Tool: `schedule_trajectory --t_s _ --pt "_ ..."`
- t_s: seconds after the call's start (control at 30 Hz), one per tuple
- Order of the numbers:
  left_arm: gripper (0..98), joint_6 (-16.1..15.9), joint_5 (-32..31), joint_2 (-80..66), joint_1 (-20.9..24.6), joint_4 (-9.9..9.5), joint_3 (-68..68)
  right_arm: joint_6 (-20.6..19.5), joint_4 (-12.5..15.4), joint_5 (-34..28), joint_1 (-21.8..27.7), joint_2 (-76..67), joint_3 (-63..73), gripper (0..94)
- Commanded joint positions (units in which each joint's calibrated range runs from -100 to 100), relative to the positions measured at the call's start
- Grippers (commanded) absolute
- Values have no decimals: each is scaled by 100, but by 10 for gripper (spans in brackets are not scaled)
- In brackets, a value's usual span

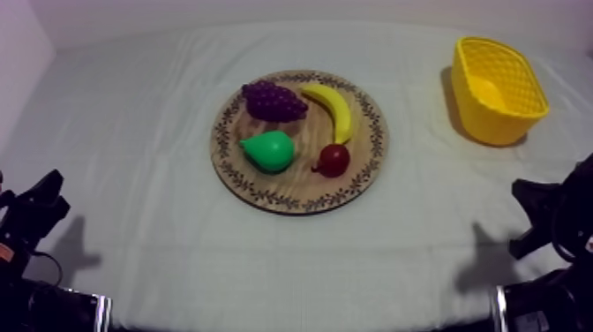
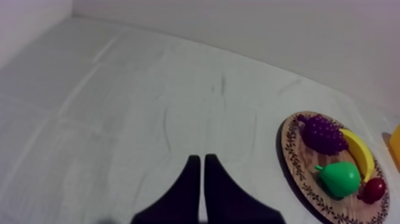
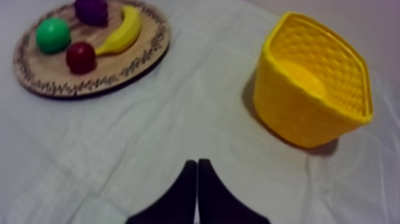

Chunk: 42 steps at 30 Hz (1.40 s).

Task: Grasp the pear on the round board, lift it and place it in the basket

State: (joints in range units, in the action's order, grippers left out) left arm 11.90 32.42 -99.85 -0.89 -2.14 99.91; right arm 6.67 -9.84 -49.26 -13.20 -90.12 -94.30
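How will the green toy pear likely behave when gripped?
The glossy green toy pear looks smooth and rounded, so it may slip from a pinch. It lies on its side on the round wooden board, so a nudge would probably roll it. As a moulded toy it is likely rigid and light.

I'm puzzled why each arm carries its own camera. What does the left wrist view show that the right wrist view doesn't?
The left wrist view has the left gripper, shut, over bare cloth. The right wrist view has the right gripper, shut, and the whole yellow basket, nothing inside. Both share the wooden board carrying the pear, bunch of grapes, banana and small red fruit.
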Motion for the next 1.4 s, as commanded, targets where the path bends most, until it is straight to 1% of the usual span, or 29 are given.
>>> schedule_trajectory --t_s 0.0,0.1,0.2,0.27,0.37,0.5,0.7,0.9,1.0,1.1,1.37 --pt "1 0 0 2 -1 -3 -2 -457 -505 -6 -437 572 67 4" --pt "1 1 0 2 -1 -3 -2 -538 -797 -118 -699 1161 281 4" --pt "1 1 0 2 -1 -3 -2 -436 -900 -340 -875 1738 712 4" --pt "1 1 0 2 -1 -3 -2 -354 -908 -490 -939 2123 1105 4" --pt "1 0 0 2 -1 -3 -2 -133 -809 -791 -982 2697 1859 4" --pt "1 -1 0 2 -1 -3 -2 296 -563 -1346 -996 3458 3098 8" --pt "1 1 0 2 -1 -3 -2 840 -202 -2276 -1017 4660 5174 9" --pt "1 -1 0 2 -1 -3 -2 1269 127 -3375 -1169 6051 7273 9" --pt "1 -1 0 2 -1 -3 -2 1360 201 -3869 -1326 6755 8183 9" --pt "1 -1 0 2 -1 -3 -2 1349 179 -4219 -1530 7407 8938 9" --pt "1 -1 0 2 -1 -3 -2 1190 71 -4749 -2067 8937 10607 9"
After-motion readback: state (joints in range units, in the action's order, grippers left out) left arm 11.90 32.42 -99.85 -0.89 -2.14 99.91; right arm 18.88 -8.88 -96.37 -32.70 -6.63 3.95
